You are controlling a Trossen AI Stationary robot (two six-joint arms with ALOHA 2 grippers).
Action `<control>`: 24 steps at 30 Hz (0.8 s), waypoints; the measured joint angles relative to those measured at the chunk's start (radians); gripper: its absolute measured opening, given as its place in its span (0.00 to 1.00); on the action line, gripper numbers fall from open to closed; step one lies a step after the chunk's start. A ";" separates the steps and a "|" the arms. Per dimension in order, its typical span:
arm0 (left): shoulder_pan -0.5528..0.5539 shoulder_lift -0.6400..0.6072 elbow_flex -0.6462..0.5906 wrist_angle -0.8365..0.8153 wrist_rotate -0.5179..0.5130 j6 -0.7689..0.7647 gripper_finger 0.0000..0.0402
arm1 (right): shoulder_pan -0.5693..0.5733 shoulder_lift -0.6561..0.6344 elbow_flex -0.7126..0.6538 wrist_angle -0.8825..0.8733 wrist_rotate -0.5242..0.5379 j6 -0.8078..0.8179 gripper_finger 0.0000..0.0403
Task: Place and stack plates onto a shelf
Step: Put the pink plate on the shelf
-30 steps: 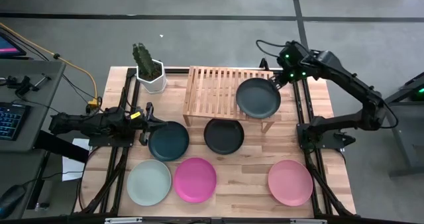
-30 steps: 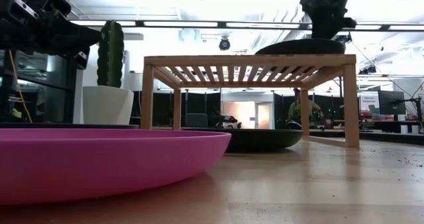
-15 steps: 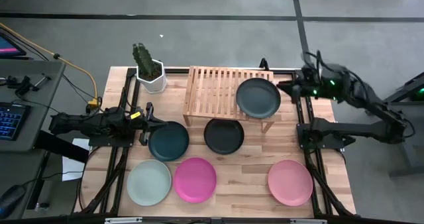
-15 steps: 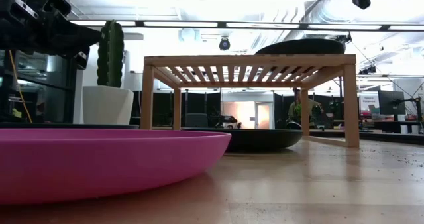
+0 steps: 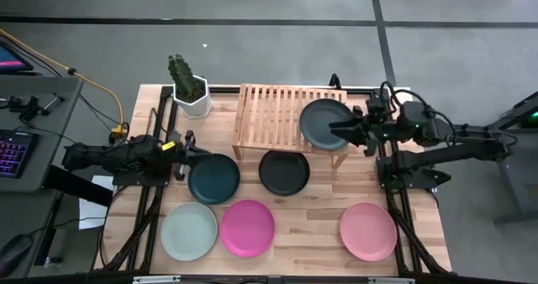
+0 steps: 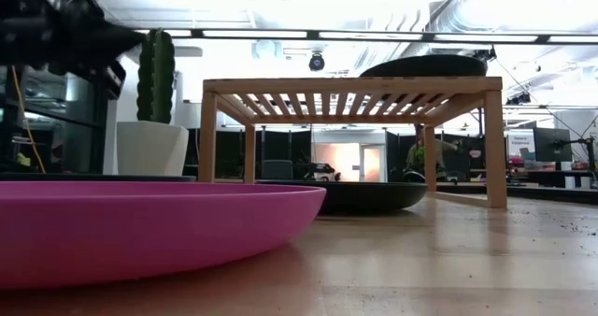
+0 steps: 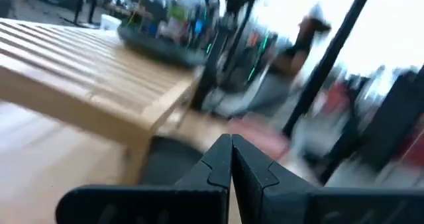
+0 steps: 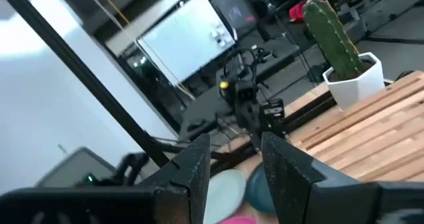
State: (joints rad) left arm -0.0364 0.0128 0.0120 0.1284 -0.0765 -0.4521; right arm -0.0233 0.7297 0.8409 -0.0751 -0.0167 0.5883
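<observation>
Right gripper (image 5: 343, 128): hanging above the shelf's right end, over the right part of the grey-green plate; its fingers (image 8: 283, 164) are standing slightly apart, gripping nothing.
Left gripper (image 5: 187, 149): starting to rise at the table's left side, beside the teal plate; its fingers (image 7: 218, 159) are pressing together, empty.
Grey-green plate (image 5: 328, 123): lying flat on the right end of the shelf (image 5: 269, 116).
Black plate (image 5: 284, 172): sitting on the table just in front of the shelf.
Teal plate (image 5: 214, 178): resting left of the black one.
Mint plate (image 5: 189, 231), hot pink plate (image 5: 248, 228), light pink plate (image 5: 368, 231): lining up along the near edge, the light pink one well apart at the right.
Cactus pot (image 5: 192, 95): standing left of the shelf.
</observation>
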 joint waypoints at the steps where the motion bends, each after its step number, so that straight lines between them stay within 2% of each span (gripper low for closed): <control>1: 0.001 0.000 0.000 0.047 -0.027 -0.076 0.00 | 0.005 0.016 0.022 -0.022 0.006 -0.017 0.29; 4: 0.001 0.000 0.000 0.180 -0.077 -0.279 0.00 | 0.012 0.056 0.078 -0.104 0.022 -0.056 0.29; 7: 0.001 0.000 0.001 0.257 -0.129 -0.339 0.00 | 0.011 0.084 0.126 -0.155 0.035 -0.071 0.29; 10: 0.002 0.000 0.001 0.332 -0.308 -0.303 0.00 | 0.011 0.109 0.159 -0.176 0.036 -0.072 0.29; 12: 0.003 0.000 0.002 0.379 -0.385 -0.361 0.00 | 0.011 0.122 0.173 -0.179 0.036 -0.072 0.29; 17: -0.001 0.040 0.114 0.364 -0.294 -0.348 0.08 | 0.011 0.152 0.188 -0.176 0.036 -0.064 0.29; 21: -0.011 0.161 0.294 0.233 -0.219 -0.301 0.19 | 0.011 0.172 0.188 -0.175 0.036 -0.046 0.29; 24: -0.026 0.286 0.465 0.050 -0.116 -0.269 0.28 | 0.011 0.183 0.188 -0.174 0.036 -0.028 0.29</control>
State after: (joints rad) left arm -0.0626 0.2992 0.4768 0.1780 -0.1926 -0.7216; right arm -0.0120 0.9129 1.0286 -0.2491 0.0190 0.5605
